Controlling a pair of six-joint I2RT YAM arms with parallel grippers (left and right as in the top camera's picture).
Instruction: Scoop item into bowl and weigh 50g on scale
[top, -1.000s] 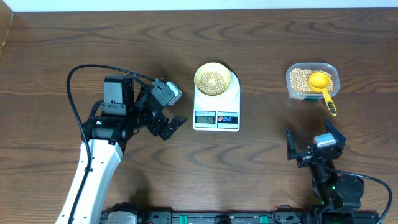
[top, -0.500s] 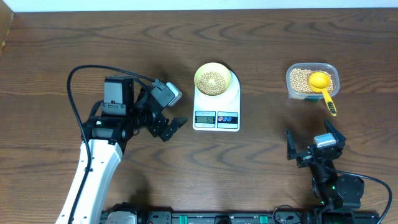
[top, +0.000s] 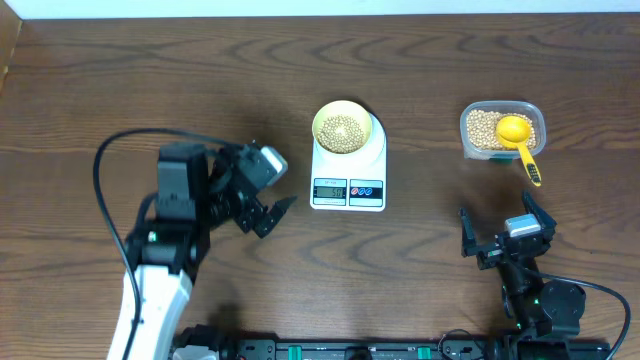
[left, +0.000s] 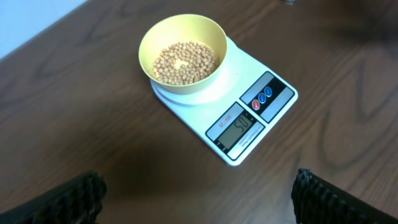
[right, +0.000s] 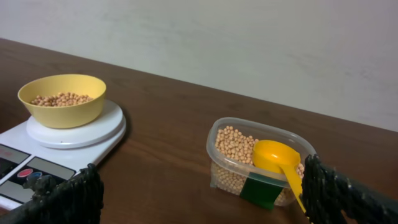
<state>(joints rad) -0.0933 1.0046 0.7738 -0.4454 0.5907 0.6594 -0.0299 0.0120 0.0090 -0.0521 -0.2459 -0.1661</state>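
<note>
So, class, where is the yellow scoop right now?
Overhead, the yellow scoop sits on the right side, its cup on the beans in the clear tub, handle over its near rim, right of the scale.

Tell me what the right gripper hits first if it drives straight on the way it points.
Probably the clear tub of beans, straight ahead of the right gripper. The yellow scoop's handle juts toward its open jaws and may touch first; height is unclear.

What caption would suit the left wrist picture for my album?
Beans in a yellow bowl on a white kitchen scale, wooden table beneath.
</note>
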